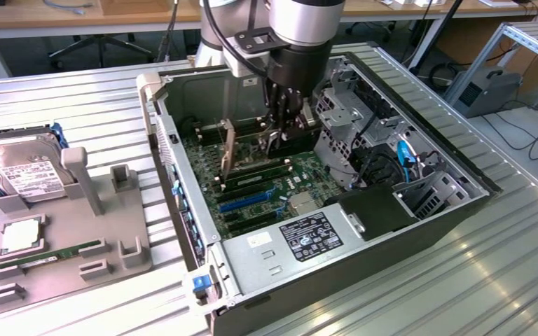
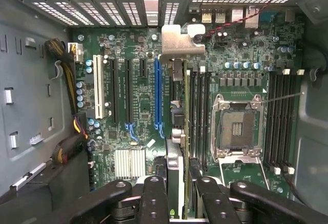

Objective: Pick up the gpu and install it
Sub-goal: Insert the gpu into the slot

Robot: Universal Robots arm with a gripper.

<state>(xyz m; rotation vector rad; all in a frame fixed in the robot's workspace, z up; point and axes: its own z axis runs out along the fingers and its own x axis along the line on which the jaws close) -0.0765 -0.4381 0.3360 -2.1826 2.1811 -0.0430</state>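
Right now my exterior view gives me the whole scene: the open computer case lying on the ribbed metal desk, with the arm reaching down into it from above. Off to the exterior view's left sits a grey holder tray carrying a hard drive with a white label, a slim green memory stick and a square silver chip.

My wrist view looks straight down onto the green motherboard. There I can make out the empty processor socket, the blue expansion slot, a white slot beside black ones, and a finned silver heatsink.

As for writing, I see a white-bordered sticker on the power supply and print on the hard drive label, but I cannot read either.

The card stands on edge between the fingers of my hand, its silver bracket at the far end near the case's rear slot covers. The hand is closed on the card, holding it upright over the motherboard just beside the blue slot. In the exterior view the hand is low inside the case, with the card's thin edge showing next to it above the board.
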